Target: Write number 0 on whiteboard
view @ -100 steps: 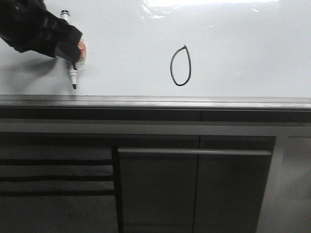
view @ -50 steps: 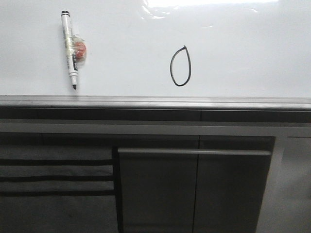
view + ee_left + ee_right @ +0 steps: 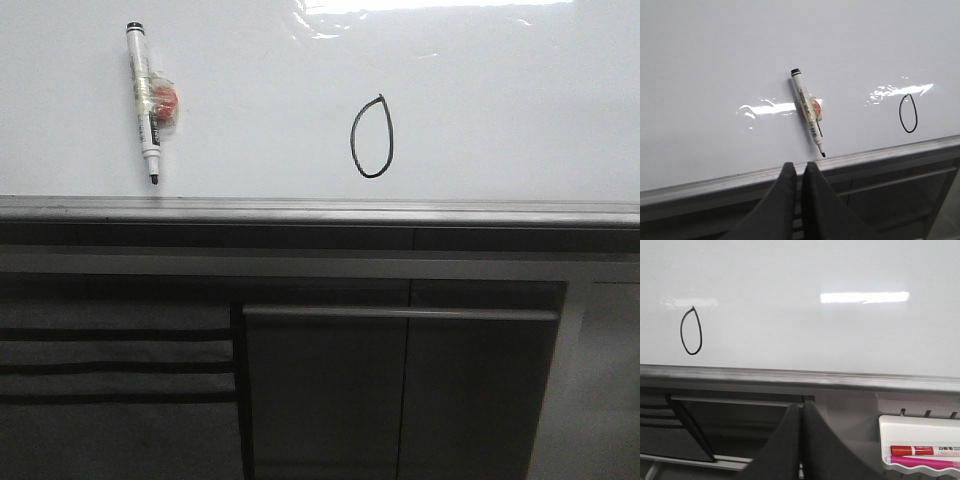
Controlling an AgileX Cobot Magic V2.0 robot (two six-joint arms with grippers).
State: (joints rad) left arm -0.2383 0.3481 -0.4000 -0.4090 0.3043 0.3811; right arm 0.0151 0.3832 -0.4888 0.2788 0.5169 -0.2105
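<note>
- now, on the whiteboard [image 3: 500,90], the number 0 [image 3: 372,137] stands as a black outline oval, taller than wide and slightly pointed on top, a little above the grey metal edge strip [image 3: 320,210].
- well to the left of it in the front view, a white marker [image 3: 143,100] lies flat on the board, uncapped tip toward the edge strip, black end away from it.
- a small red-and-clear wrapped piece [image 3: 165,101] sits against the marker's barrel, touching it on the side toward the numeral.
- my left gripper [image 3: 798,172] hangs off the board below the edge strip, its two dark fingers [image 3: 782,200] pressed together on nothing, just short of the marker's tip.
- my right gripper [image 3: 801,412] likewise sits below the strip with its fingers [image 3: 785,440] closed flat against each other and empty; the oval shows off to one side in its camera.
- beside it, a white tray [image 3: 920,440] on the dark cabinet front holds a red marker [image 3: 922,450] and a pink marker [image 3: 925,460].
- glare streaks cross the glossy board surface in all three views.
</note>
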